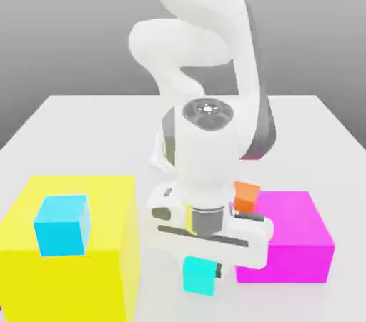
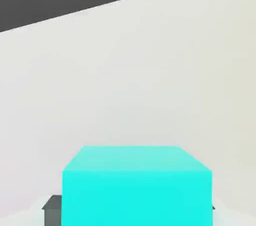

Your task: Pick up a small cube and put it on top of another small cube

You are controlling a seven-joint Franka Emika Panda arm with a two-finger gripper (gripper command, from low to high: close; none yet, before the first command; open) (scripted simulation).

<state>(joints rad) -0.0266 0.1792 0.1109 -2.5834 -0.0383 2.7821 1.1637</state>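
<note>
Grasp made, stacking still ahead

Gripper [image 1: 198,270] closed on the small plain turquoise cube [image 1: 198,275]; placing atop another cube remains.

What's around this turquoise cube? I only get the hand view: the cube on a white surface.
Observer: A big yellow block stands to the exterior view's left of the turquoise cube.
Operator: And on the other side?
Observer: A magenta block, to the exterior view's right.
Operator: Is anything on that yellow block?
Observer: Yes, a sky-blue cube sits on top of it.
</note>
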